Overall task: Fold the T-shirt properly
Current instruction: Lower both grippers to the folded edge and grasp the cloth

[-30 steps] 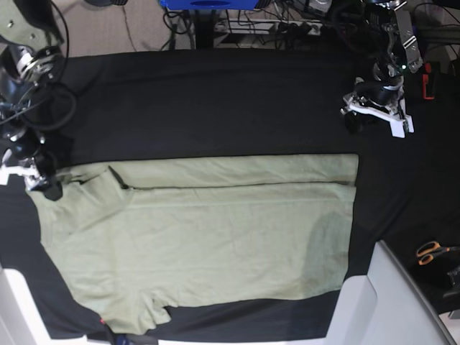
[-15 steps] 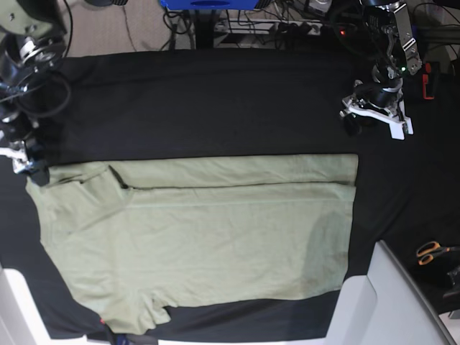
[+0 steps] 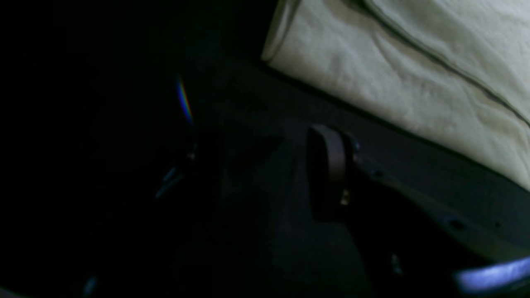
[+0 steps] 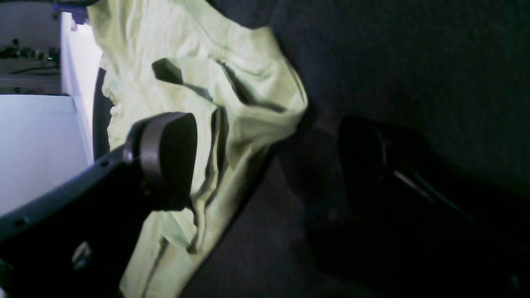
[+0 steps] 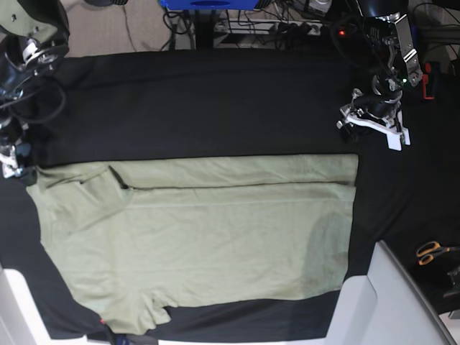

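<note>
The pale green T-shirt (image 5: 208, 230) lies spread flat on the black tablecloth (image 5: 215, 100), with its top edge folded down in a long strip. My right gripper (image 5: 16, 167) hovers at the shirt's far left sleeve. In the right wrist view it (image 4: 269, 165) is open: one finger (image 4: 165, 161) is over the sleeve (image 4: 198, 95), the other over black cloth, and nothing is gripped. My left gripper (image 5: 368, 128) hangs above the cloth, just beyond the shirt's top right corner (image 3: 397, 70). In the dark left wrist view it (image 3: 261, 174) looks open and empty.
Orange-handled scissors (image 5: 431, 251) lie at the right edge. A white panel (image 5: 392, 302) rises at the lower right and another at the lower left (image 5: 14, 309). Cables (image 5: 287, 25) and a blue stand (image 5: 208, 3) sit behind the table.
My right gripper has drawn back left off the sleeve, which now lies flat. The left gripper has shifted only slightly.
</note>
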